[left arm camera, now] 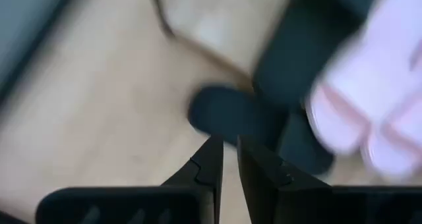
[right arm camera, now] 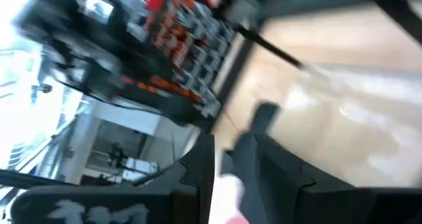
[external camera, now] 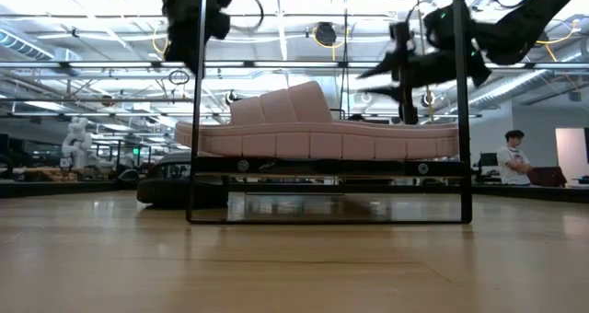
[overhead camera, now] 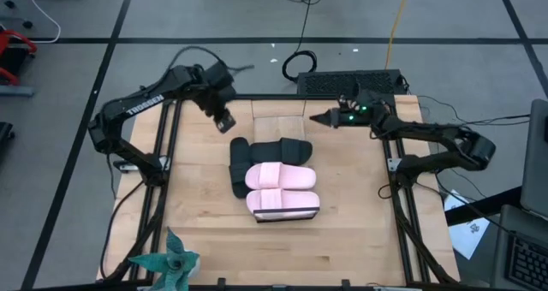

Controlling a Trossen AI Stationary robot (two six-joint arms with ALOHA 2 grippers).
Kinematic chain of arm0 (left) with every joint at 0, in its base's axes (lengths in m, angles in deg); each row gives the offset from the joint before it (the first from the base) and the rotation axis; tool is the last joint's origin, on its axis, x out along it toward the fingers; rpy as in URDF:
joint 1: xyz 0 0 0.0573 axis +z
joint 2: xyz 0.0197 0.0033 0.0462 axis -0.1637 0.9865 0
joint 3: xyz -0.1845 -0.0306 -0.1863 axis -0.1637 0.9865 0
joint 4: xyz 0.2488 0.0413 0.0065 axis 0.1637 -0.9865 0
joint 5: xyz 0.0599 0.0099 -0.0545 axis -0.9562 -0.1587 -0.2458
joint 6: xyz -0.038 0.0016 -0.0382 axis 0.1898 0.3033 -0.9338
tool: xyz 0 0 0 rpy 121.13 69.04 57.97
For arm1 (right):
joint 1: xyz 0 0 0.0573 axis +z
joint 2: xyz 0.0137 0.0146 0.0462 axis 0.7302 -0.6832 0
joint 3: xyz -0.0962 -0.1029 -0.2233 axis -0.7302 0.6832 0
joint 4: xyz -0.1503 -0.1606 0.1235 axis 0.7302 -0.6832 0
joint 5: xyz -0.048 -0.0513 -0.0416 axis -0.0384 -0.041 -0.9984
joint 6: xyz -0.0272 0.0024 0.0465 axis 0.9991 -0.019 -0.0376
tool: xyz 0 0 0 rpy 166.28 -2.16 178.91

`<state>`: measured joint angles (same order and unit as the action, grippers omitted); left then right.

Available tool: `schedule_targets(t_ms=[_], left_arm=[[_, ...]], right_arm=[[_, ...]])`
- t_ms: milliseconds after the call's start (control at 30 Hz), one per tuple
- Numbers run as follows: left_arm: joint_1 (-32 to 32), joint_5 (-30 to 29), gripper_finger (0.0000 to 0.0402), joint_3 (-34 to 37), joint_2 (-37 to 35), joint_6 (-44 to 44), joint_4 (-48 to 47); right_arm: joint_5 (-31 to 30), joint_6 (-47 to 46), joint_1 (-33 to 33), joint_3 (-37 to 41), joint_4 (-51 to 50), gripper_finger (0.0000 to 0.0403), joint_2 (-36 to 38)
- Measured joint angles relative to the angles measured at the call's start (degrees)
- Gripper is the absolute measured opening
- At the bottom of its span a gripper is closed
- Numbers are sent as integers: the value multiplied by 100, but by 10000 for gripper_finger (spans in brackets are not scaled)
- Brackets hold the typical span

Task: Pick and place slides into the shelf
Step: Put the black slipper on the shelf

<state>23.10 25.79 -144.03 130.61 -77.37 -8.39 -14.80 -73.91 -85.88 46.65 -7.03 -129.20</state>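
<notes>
The shelf [overhead camera: 278, 121] stands in the middle of the table; its dark frame [external camera: 327, 166] shows in the low view. Two pale pink slides [overhead camera: 281, 177] [overhead camera: 282, 203] lie side by side on its top [external camera: 313, 129]. One black slide [overhead camera: 278, 150] lies across the shelf behind them. The other black slide [overhead camera: 239, 167] lies along the shelf's left side [external camera: 170, 191]. My left gripper [overhead camera: 226, 122] [left arm camera: 229, 151] hovers nearly shut and empty above the table, left of the shelf's far end. My right gripper [overhead camera: 313, 117] [right arm camera: 224, 155] hovers part open and empty at the far end's right side.
A teal paper plant [overhead camera: 167, 261] stands at the table's near left corner. A black box [overhead camera: 351, 81] with cables sits past the far edge. Bare wood lies left and right of the shelf. A person [external camera: 511, 156] stands in the room behind.
</notes>
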Motion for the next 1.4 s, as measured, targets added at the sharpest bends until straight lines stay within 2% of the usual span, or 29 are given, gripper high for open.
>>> schedule_targets(t_ms=[133, 267, 433, 767, 900, 1067, 1200, 1400], left_arm=[[-1, 840, 47, 839, 0, 334, -67], [1, 1238, 47, 1566, 4, 538, 157], [-48, 2180, 47, 2040, 0, 856, 586], [-342, 2306, 47, 2560, 30, 914, 1805], [-329, 2786, 47, 2765, 76, 892, 1919], [-331, 2852, 47, 2950, 71, 985, 1987], [-331, 3207, 47, 3066, 70, 987, 2270], [-331, 2985, 47, 3277, 70, 898, 2754]], right_arm=[[-4, 5, -136, 0, 39, 93, 570], [-2, 14, -197, 0, 31, 93, 1004], [-18, 8, -269, 0, -3, 93, 1277], [-44, 2, -278, -2, -205, 93, 1292], [-112, -18, -277, -4, -190, 93, 1294], [-180, -103, -265, -4, -185, 93, 1294], [-181, -149, -265, -4, -185, 93, 1294], [-181, -151, -259, -4, -185, 93, 1294]])
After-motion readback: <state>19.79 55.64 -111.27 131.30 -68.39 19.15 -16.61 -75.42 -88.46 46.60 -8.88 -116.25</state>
